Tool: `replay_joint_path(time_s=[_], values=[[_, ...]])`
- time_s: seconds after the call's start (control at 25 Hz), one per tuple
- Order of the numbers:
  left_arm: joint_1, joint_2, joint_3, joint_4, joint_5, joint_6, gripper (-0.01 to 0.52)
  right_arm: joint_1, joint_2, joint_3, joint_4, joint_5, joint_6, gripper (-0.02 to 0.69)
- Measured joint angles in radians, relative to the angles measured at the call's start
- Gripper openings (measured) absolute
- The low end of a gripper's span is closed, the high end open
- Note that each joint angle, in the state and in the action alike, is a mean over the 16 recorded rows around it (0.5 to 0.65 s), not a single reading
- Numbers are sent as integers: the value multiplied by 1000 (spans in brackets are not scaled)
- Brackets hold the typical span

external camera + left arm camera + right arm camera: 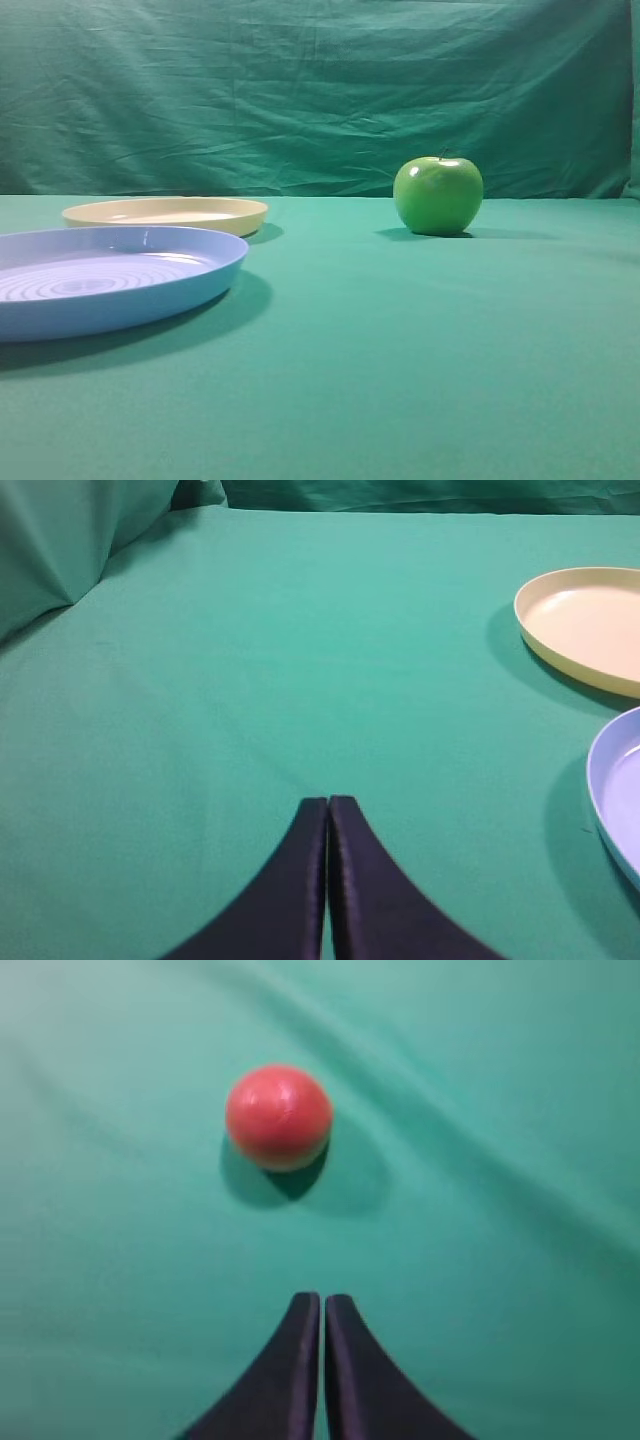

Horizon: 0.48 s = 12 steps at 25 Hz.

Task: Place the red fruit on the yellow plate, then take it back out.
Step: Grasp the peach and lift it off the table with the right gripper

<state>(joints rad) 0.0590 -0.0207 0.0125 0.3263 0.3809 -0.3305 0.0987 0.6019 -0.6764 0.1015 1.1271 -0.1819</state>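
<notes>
Overhead, neither of my arms shows; the yellow plate (166, 213) sits far left behind the blue plate (110, 278), with the green apple (438, 195) well apart to the right, and no red fruit in sight. Through my left wrist camera, my left gripper (328, 802) is clenched on nothing, the yellow plate off to its right. Through my right wrist camera, my right gripper (322, 1300) is likewise pressed closed and empty; the red fruit (278, 1117) lies ahead, slightly left, untouched on the green cloth (500, 1210). My right arm looks nearer.
</notes>
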Motion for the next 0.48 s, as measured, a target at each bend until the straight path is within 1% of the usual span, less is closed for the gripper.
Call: replay_joint_path(time_s=[0.12,0.24,0.32,0.48], values=[[0,0,0,0,0,0,0,41,78,-22,9,49,-6,10],[0,0,0,0,0,-1,0,83,160,-33,8,56,-11,58],[0,0,0,0,0,-1,0,109,216,-36,5,40,-12,119],[0,0,0,0,0,-1,0,145,328,-40,-3,-23,-14,278]])
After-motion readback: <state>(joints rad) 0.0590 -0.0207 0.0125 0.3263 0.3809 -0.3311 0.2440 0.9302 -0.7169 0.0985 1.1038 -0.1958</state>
